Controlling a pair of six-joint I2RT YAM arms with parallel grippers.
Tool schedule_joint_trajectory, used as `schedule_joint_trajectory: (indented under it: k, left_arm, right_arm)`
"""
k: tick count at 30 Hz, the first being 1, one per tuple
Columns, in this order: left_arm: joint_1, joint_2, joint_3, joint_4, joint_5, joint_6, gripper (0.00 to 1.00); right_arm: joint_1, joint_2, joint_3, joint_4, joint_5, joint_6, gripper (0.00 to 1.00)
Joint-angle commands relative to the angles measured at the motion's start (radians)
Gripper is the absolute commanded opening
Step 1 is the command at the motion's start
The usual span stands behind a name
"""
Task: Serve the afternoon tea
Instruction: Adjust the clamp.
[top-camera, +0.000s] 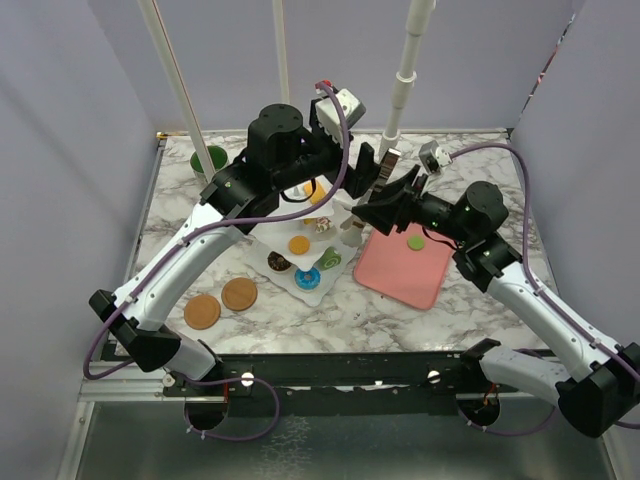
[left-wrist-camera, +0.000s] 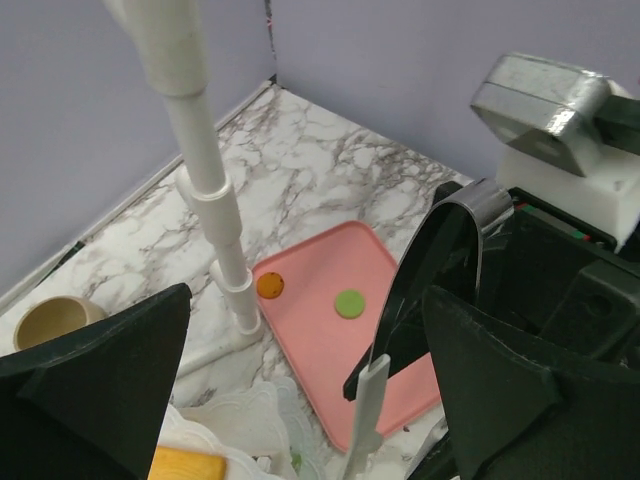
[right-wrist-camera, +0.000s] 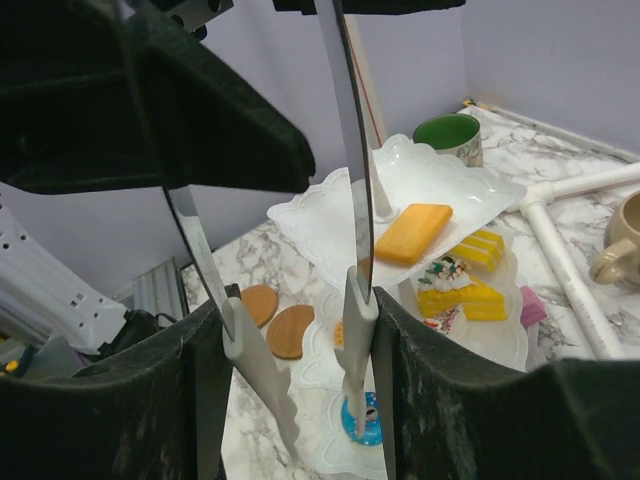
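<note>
standing by the marble table (top-camera: 330, 318), i can see the white three-tier stand (right-wrist-camera: 478, 190) sitting near its middle, just left of the pink tray (top-camera: 405, 268), with both arms reaching in over it. the right gripper (top-camera: 385, 198) is clamped on the metal tongs (right-wrist-camera: 352, 200), its dark fingers (right-wrist-camera: 440, 400) squeezing the two blades from outside, and the blades stand a little apart. the tongs point down toward the stand's lower plates. whether their white tips touch anything there, i cannot tell. the left gripper (left-wrist-camera: 300, 400) hangs above the stand, released, its fingers spread wide.

an orange bar (right-wrist-camera: 415, 232) lies on the top plate. yellow cake slices (right-wrist-camera: 468, 297) sit on the tier under it, and a blue donut (right-wrist-camera: 366, 410) lies on the bottom plate. a green disc (left-wrist-camera: 349, 303) and a smaller orange disc (left-wrist-camera: 270, 285) rest on the pink tray, apart from each other, the orange one near the tray's edge.

the green-lined mug (right-wrist-camera: 447, 133) stands toward the far left corner of the table, beyond the stand. the tan mug (left-wrist-camera: 55, 322) stands on the marble near the foot of the white pole (left-wrist-camera: 205, 170). two round brown coasters (top-camera: 239, 294) lie side by side on the near left of the table, close to the stand but not touching it.
</note>
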Motion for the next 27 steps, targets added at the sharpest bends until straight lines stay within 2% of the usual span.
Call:
schedule_joint_trajectory:
  k: [1,9,15,19,27]
  left_arm:
    - [-0.026,-0.007,0.007,0.015,0.145,0.042,0.99]
    - [-0.041,-0.007,0.029,-0.014,0.245,0.077,0.99]
    - [-0.042,-0.028,0.027,-0.033,0.284,0.096,0.99]
    - [-0.042,-0.057,0.054,-0.042,0.169,0.137,0.99]
    - [-0.040,-0.145,0.073,-0.090,-0.139,0.261,0.99]
  right_arm:
    - [0.002,0.017,0.037,0.021,-0.077,0.017,0.52]
    - [0.002,0.049,0.041,0.061,-0.105,0.027,0.54]
    - [0.002,0.057,0.061,-0.005,-0.091,-0.019,0.54]
    - [0.002,0.001,0.010,-0.056,0.092,-0.067,0.52]
    - [0.001,-0.136,-0.124,-0.147,0.623,-0.159,0.52]
